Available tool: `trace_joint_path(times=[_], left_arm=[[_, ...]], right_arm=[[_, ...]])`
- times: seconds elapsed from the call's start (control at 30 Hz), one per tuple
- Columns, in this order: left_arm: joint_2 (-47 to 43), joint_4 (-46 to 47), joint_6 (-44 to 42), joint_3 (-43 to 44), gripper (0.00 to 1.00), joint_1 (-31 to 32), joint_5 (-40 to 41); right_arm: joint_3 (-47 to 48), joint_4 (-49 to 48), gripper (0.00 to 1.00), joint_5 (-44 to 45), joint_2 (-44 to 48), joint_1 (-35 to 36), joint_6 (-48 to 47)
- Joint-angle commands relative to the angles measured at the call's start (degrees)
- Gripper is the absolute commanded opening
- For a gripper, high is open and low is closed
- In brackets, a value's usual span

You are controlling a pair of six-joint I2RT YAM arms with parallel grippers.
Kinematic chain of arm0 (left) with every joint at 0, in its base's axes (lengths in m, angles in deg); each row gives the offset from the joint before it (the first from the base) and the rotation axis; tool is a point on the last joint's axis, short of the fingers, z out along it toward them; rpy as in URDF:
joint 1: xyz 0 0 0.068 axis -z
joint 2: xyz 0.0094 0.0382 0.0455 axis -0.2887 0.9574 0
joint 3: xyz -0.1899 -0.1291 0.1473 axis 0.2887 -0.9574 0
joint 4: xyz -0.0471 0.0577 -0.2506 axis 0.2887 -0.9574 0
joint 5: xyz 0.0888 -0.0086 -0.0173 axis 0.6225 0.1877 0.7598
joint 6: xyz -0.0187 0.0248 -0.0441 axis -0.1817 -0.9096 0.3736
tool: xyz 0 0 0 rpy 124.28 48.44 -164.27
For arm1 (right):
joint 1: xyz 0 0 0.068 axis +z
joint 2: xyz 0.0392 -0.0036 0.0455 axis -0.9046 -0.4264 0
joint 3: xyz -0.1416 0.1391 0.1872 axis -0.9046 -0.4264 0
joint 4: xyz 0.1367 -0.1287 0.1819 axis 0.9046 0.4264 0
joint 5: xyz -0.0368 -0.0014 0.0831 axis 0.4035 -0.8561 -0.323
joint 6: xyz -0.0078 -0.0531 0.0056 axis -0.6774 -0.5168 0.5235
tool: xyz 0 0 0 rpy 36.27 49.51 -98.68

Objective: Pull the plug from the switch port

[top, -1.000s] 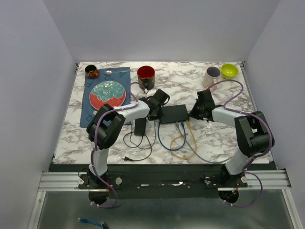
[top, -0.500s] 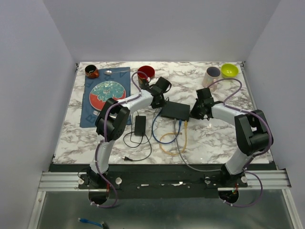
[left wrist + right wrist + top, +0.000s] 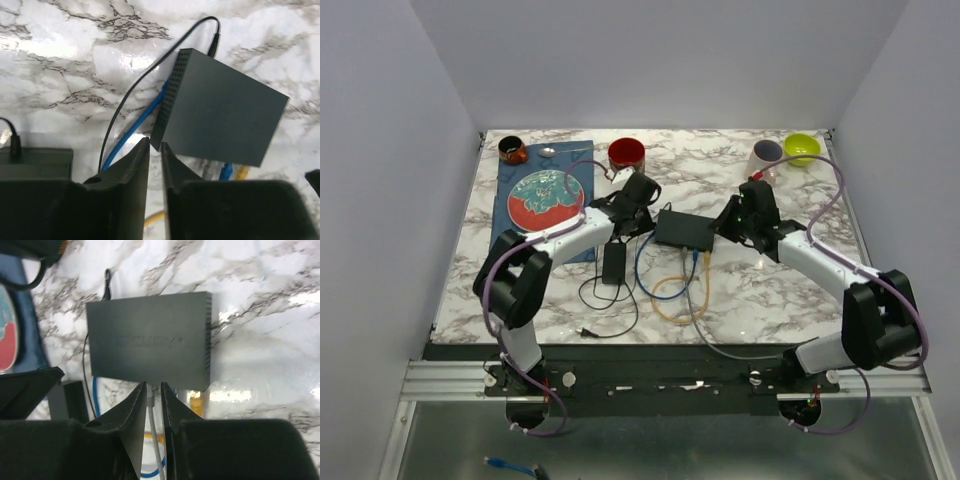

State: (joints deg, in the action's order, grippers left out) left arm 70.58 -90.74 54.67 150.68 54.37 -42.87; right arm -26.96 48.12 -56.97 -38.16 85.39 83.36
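Note:
The black network switch (image 3: 683,231) lies mid-table, slightly skewed; it also shows in the left wrist view (image 3: 220,125) and the right wrist view (image 3: 150,342). Blue (image 3: 655,290), yellow (image 3: 685,312) and grey (image 3: 697,300) cables are plugged into its near side. My left gripper (image 3: 648,220) is at the switch's left corner, fingers (image 3: 137,165) nearly together with nothing between them. My right gripper (image 3: 725,225) is over the switch's right end, nearly shut. The grey plug (image 3: 153,396) shows through the slit between its fingertips, and I see no contact.
A black power adapter (image 3: 614,262) with a thin black cord (image 3: 140,85) lies left of the switch. A red mug (image 3: 626,153), a plate (image 3: 545,198) on a blue mat, a dark cup (image 3: 512,150), a pink mug (image 3: 765,155) and a green bowl (image 3: 801,148) stand at the back.
The left gripper swung toward the red mug, then back to the switch's left corner. The right arm stretched out with its elbow moving right. The switch turned slightly and the cables shifted.

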Motion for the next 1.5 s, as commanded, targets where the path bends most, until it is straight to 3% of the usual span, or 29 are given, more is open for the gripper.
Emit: trace_joint_path(times=[0.0, 0.27, 0.5, 1.07, 1.2, 1.33, 1.37, 1.4, 1.43, 1.47], left_arm=[[-8.85, 5.68, 2.36, -7.89, 0.34, 0.74, 2.18], [-13.78, 6.47, 1.74, -17.82, 0.36, 3.02, 0.69], [-11.76, 7.35, 2.36, -20.20, 0.33, 3.90, -1.07], [-17.12, 7.52, 2.71, -26.09, 0.33, 5.04, -1.16], [-18.18, 5.42, 1.58, -24.96, 0.33, 5.04, 0.86], [-17.66, 4.45, -0.63, -20.31, 0.34, 4.78, 4.64], [-17.04, 4.53, -1.32, -17.16, 0.36, 4.61, 4.56], [-16.34, 4.54, -2.20, -15.22, 0.45, 4.60, 5.08], [-14.16, 3.49, -2.73, -13.11, 0.80, 4.60, 6.04], [-13.18, 2.26, -2.91, -8.82, 0.98, 4.60, 6.49]], right_arm=[[-6.19, -1.28, 0.27, -1.73, 3.85, 2.49, -0.33], [-17.00, -2.68, 0.29, -0.24, 10.27, 3.11, -1.21], [-16.66, -4.35, 0.29, -0.50, 3.78, 3.11, -0.51], [-0.23, -2.87, 0.28, 3.46, -14.16, 2.14, 0.54], [-1.45, -1.46, 0.28, 4.77, -9.44, 2.05, 0.10], [-11.18, -5.13, 0.32, 3.56, 5.03, 2.14, -0.07], [-13.30, -8.71, 0.35, 0.94, 7.52, 2.14, -0.07], [-14.89, -10.58, 0.37, -0.74, 9.72, 2.14, 0.19], [-16.30, -11.99, 0.42, -1.72, 12.09, 2.14, 0.28], [-18.40, -14.18, 0.48, -3.99, 14.99, 2.14, -0.33]])
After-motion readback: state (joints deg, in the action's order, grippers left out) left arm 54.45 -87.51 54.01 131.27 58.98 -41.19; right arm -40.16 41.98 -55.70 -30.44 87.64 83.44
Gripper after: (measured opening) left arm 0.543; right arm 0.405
